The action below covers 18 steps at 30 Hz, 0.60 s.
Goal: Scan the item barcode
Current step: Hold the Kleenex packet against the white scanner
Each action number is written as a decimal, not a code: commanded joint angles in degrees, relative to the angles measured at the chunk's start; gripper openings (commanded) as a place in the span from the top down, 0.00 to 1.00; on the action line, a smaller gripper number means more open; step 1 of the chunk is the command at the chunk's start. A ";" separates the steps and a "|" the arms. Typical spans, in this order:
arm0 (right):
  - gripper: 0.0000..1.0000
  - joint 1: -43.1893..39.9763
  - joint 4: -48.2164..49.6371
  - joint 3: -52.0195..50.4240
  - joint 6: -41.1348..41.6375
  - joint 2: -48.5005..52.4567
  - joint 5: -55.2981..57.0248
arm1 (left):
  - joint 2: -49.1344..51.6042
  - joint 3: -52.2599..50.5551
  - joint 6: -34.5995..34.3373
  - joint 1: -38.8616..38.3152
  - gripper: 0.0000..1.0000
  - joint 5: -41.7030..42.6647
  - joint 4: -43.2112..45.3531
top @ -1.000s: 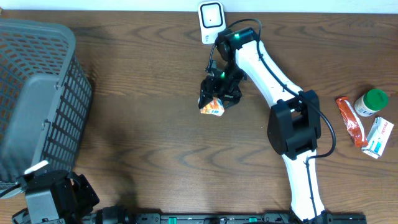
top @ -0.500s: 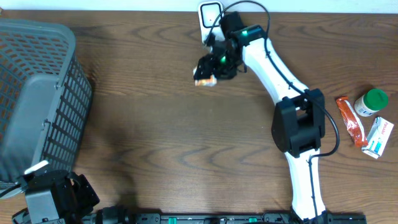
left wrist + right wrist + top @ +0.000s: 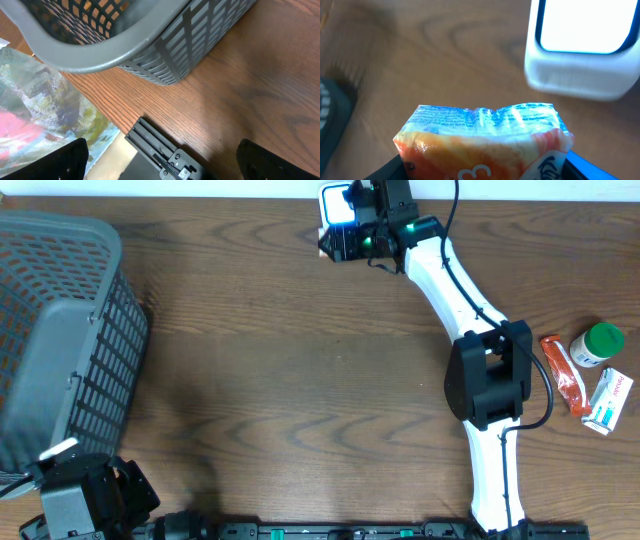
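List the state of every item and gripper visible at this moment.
barcode scanner: upright, window bright.
snack packet: held in front of the barcode scanner.
right gripper: jaws shut on the snack packet.
left gripper: jaws open, empty.
mesh basket: contents unclear.
green-capped bottle: loose, ungripped.
orange sachet: lying flat.
white box: lying flat.

We now find the right pincer (image 3: pixel 343 244) and its packet (image 3: pixel 480 135) off the middle of the desk (image 3: pixel 300 380); the scanner (image 3: pixel 582 45), earlier well ahead, stands just in front.
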 commanded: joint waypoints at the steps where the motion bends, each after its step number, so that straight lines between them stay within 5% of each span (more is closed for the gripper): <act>1: 0.35 0.76 3.82 1.05 -1.03 -0.02 6.34 | -0.20 0.09 -0.50 -0.28 0.05 -0.76 -0.15; 18: 0.40 1.46 32.28 1.05 -4.92 8.07 21.16 | -0.20 0.09 -0.50 -0.28 0.05 -0.76 -0.15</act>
